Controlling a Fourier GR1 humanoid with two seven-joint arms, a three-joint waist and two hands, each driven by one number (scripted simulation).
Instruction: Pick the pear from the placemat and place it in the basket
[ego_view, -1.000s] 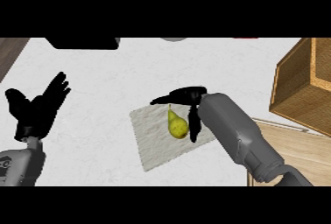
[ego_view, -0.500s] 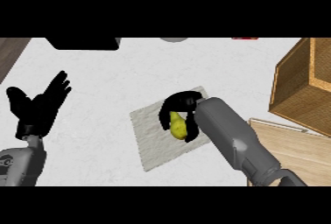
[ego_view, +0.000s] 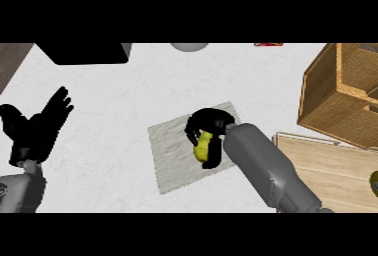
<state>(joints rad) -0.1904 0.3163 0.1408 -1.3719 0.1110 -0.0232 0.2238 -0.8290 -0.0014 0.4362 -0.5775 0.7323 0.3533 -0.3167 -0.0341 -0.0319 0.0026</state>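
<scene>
Pear mostly hidden inside curled right hand.

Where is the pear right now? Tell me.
In the head view, the pear lies on the placemat at centre, with the right hand curled round it, left of the basket.

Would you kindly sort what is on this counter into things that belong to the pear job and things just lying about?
Part of the job:
- pear, on the placemat
- right hand, fingers curled round the pear
- basket, at the right edge

Just lying about:
- black box, top left
- grey round object, top edge
- wooden board, lower right
- left hand, resting open at the left
</scene>
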